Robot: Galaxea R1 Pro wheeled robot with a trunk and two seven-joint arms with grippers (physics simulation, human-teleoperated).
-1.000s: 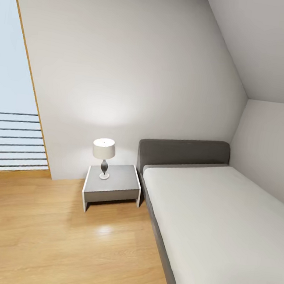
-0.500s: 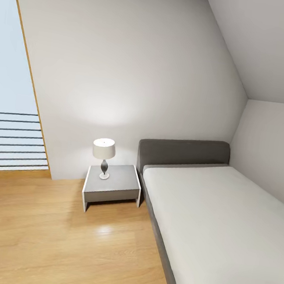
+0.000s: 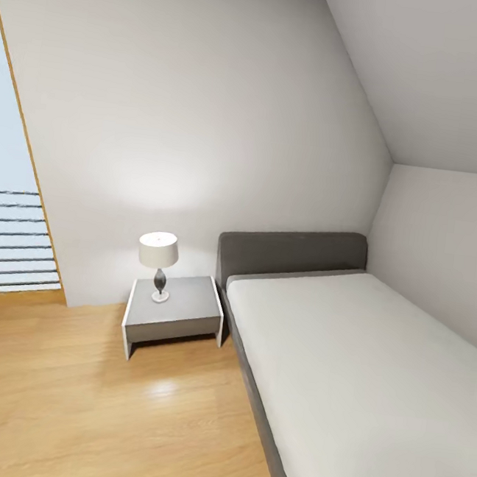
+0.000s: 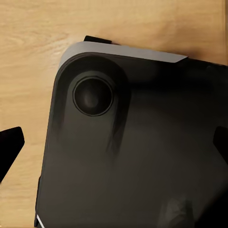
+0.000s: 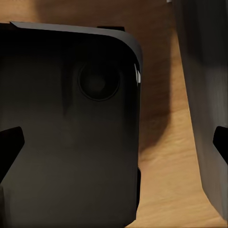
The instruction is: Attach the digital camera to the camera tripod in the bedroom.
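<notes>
Now the view swings right, sliding bed [image 3: 344, 354], nightstand [image 3: 173, 312] and lamp [image 3: 157, 253] leftward, still scanning the bedroom with no camera or tripod found, both grippers' fingers [image 4: 10, 145] [image 5: 10, 142] apart and empty over the base.

Nightstand [image 3: 174, 318] (lamp [image 3: 157, 264] on it) left of bed [image 3: 342, 369].

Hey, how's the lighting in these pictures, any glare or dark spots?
Head view: the lamp throws a soft bright patch on the wall behind it, and a pale sheen sits on the wood floor before the nightstand. Both wrist views: the dark robot base is murky, showing little detail.
</notes>
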